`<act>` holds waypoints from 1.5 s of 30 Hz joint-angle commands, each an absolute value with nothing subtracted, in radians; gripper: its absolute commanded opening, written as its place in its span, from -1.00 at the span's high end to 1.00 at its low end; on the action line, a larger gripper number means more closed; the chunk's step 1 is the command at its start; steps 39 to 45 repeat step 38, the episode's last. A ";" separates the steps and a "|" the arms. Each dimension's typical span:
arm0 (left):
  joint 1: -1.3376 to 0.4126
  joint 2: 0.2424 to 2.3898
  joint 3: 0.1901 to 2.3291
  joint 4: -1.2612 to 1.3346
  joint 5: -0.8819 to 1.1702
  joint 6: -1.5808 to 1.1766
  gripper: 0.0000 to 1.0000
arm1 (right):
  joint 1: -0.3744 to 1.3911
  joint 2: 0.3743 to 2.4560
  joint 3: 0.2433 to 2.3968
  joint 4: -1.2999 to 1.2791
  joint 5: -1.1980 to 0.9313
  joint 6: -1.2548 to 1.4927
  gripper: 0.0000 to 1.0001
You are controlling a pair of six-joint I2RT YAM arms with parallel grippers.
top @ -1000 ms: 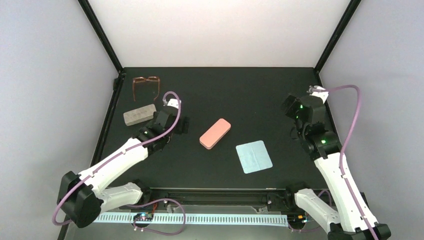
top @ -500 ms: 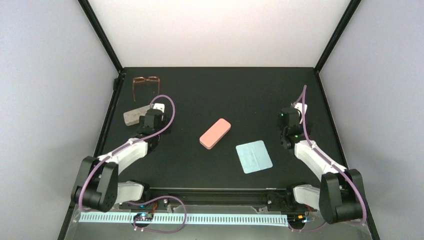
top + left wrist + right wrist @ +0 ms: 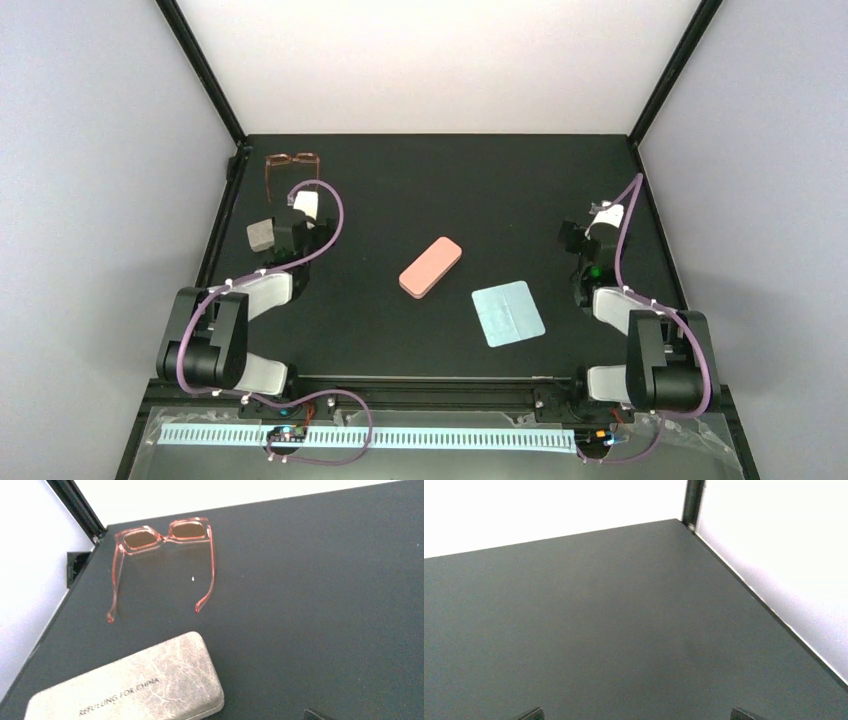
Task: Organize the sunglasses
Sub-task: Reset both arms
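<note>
Sunglasses (image 3: 165,532), pink-framed and arms unfolded, lie just beyond grey case (image 3: 135,685), near surface (image 3: 325,580) left edge. Pink case (image 3: 430,267) sits near the middle. Right pincer (image 3: 636,715) gapes; left pincer (image 3: 286,228) gapes too.

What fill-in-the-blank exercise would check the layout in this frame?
1. The sunglasses sit in the far ____ corner of the table.
2. The lettering on the grey case ends in the word ____.
3. In the top view, the blue cloth lies to the ____ of the pink case.
Missing words: left; CHINA; right.
</note>
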State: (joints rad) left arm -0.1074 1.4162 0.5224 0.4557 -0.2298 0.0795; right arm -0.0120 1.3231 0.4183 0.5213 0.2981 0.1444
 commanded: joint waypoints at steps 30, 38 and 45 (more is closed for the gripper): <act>-0.041 1.374 0.321 0.888 -0.037 0.058 -0.97 | -0.005 1.394 0.302 0.960 0.009 0.012 -0.99; -0.039 1.373 0.321 0.888 -0.035 0.058 -0.97 | -0.005 1.394 0.303 0.960 0.008 0.012 -0.99; -0.039 1.373 0.321 0.888 -0.035 0.058 -0.97 | -0.005 1.394 0.303 0.960 0.008 0.012 -0.99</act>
